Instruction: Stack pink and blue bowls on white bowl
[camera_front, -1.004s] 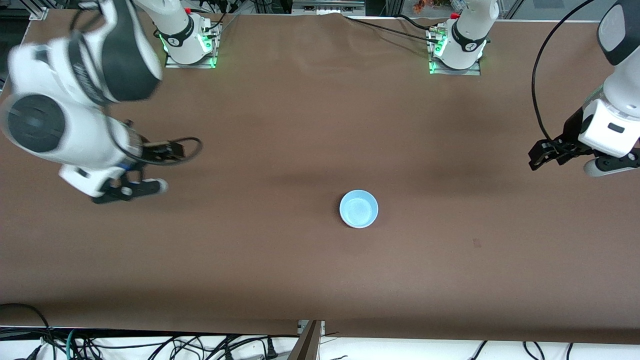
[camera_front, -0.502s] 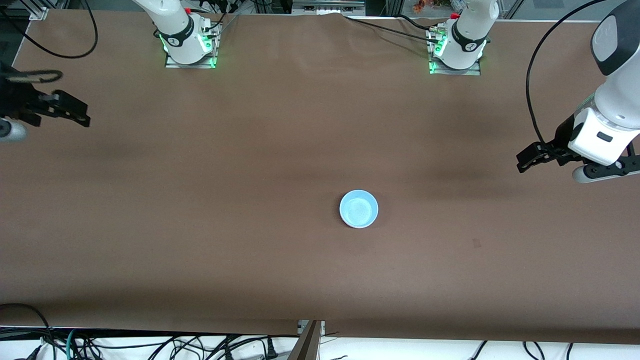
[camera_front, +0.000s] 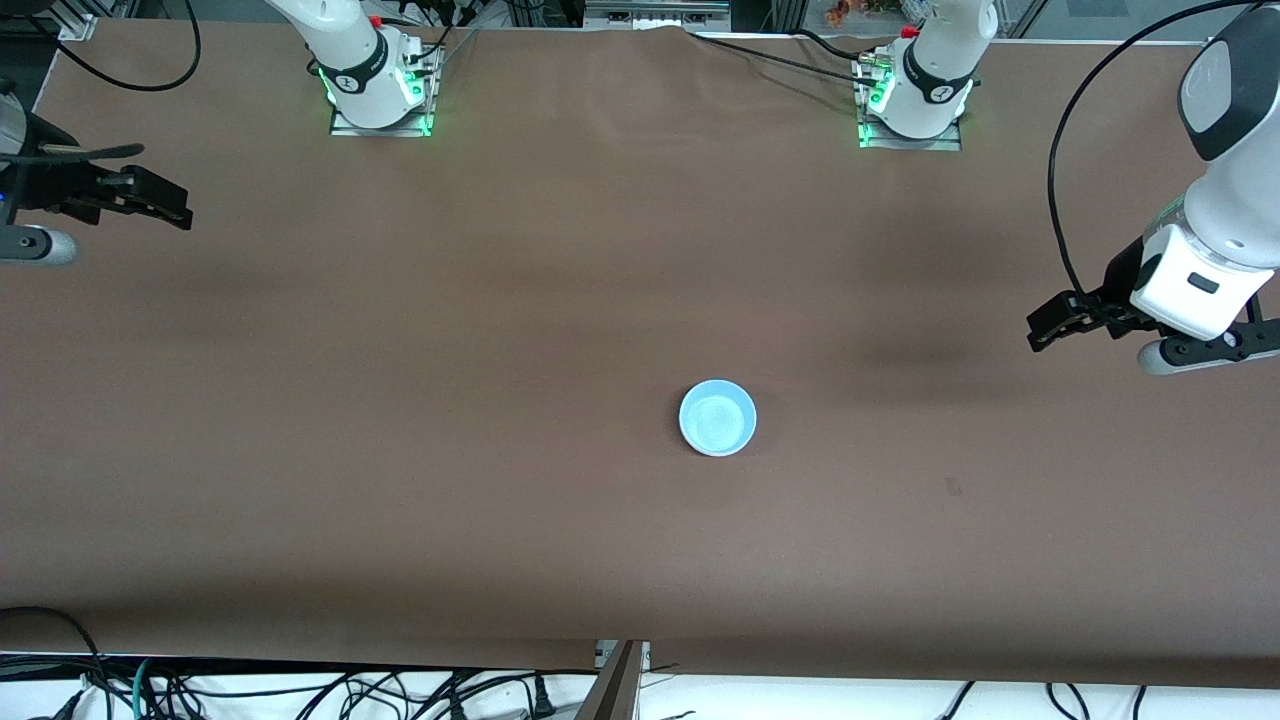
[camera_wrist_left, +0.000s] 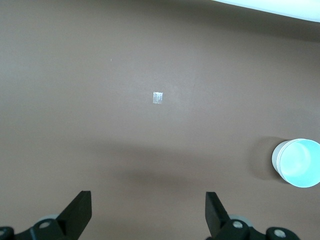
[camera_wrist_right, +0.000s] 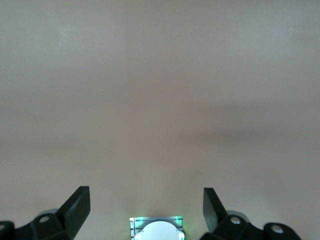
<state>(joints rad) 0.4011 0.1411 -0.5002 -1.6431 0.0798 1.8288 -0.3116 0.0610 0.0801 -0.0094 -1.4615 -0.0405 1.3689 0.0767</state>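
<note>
While blue bowl (camera_front: 718, 418) sits upright, empty; left claw (camera_front: 1045, 328), right claw (camera_front: 165, 203) spread apart, unladen.

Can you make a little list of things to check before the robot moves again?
1. Blue bowl upright, on top: ok.
2. Pink and white bowls under it: cannot tell; the left wrist view shows a white side beneath the blue rim, no pink.
3. Left gripper clear of the bowl, over the table at the left arm's end, jaws open, empty: ok.
4. Right gripper clear, over the right arm's end, jaws open, empty: ok.
5. Loose bowls on the table: none seen, ok.
</note>
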